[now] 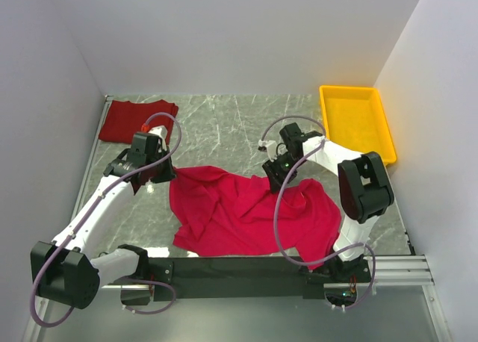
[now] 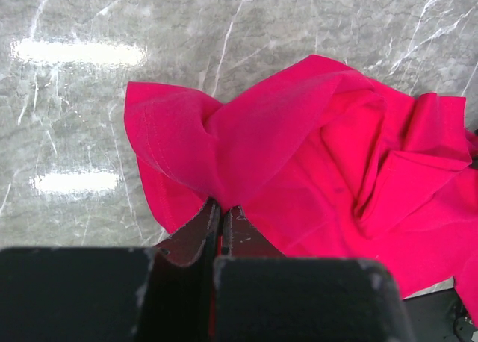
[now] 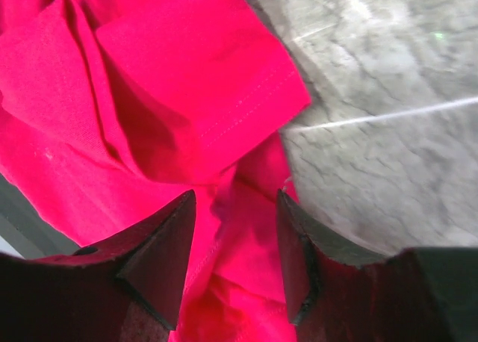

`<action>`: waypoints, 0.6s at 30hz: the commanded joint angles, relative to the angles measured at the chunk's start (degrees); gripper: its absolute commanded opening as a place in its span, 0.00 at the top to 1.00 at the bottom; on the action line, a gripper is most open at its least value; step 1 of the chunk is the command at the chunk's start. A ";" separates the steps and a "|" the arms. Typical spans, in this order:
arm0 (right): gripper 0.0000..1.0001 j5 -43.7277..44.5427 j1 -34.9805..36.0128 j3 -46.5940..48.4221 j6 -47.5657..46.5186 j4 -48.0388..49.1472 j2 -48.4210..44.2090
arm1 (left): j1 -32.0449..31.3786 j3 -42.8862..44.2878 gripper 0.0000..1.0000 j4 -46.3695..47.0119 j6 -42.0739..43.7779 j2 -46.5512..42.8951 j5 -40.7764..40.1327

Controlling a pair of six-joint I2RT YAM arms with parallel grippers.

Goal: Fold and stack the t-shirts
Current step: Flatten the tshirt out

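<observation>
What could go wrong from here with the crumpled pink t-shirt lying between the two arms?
1. The left jaws are shut on only a small pinch of the pink t-shirt; a pull may slip it free.
2. The right jaws stand open over bunched layers beside a sleeve hem; closing may grab several layers at once.
3. The shirt's near edge lies close to the black base bar and might snag there.

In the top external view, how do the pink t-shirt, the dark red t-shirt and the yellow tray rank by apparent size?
Largest: pink t-shirt.
Then: yellow tray.
Smallest: dark red t-shirt, which clearly covers less area than the tray.
</observation>
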 commanded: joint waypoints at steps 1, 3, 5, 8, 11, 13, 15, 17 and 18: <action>0.47 -0.80 0.71 1.71 0.59 -1.03 1.39 | 0.22 -0.33 0.99 1.97 -0.04 -1.36 1.08; 0.48 -0.80 0.80 1.36 0.33 -0.85 1.30 | 0.22 -0.24 0.99 2.06 -0.04 -1.45 1.08; 0.53 -1.06 0.89 1.27 0.15 -0.68 1.30 | 0.22 -0.42 0.99 2.15 -0.04 -1.28 1.17; 0.69 -1.68 1.15 1.71 0.24 -0.06 1.57 | 0.22 -0.42 0.99 2.32 -0.13 -1.19 1.17; 0.92 -2.38 1.33 2.94 0.41 0.73 1.39 | 0.22 -0.07 0.99 2.41 -0.21 -1.19 1.00; 1.00 -2.38 1.16 4.25 0.15 1.26 0.08 | 0.22 0.72 0.99 1.80 0.14 -1.45 -0.23; 1.00 -2.82 0.28 5.48 -0.46 1.78 -4.04 | 0.48 1.86 0.99 1.19 0.57 -2.67 -2.07; 1.00 -5.79 -2.52 9.34 -1.95 1.17 -8.60 | 0.92 2.83 0.99 0.92 0.84 -3.90 -3.40; 1.00 -6.94 -3.76 11.10 -2.66 0.39 -10.11 | 1.53 3.79 0.99 0.57 1.10 -5.13 -3.48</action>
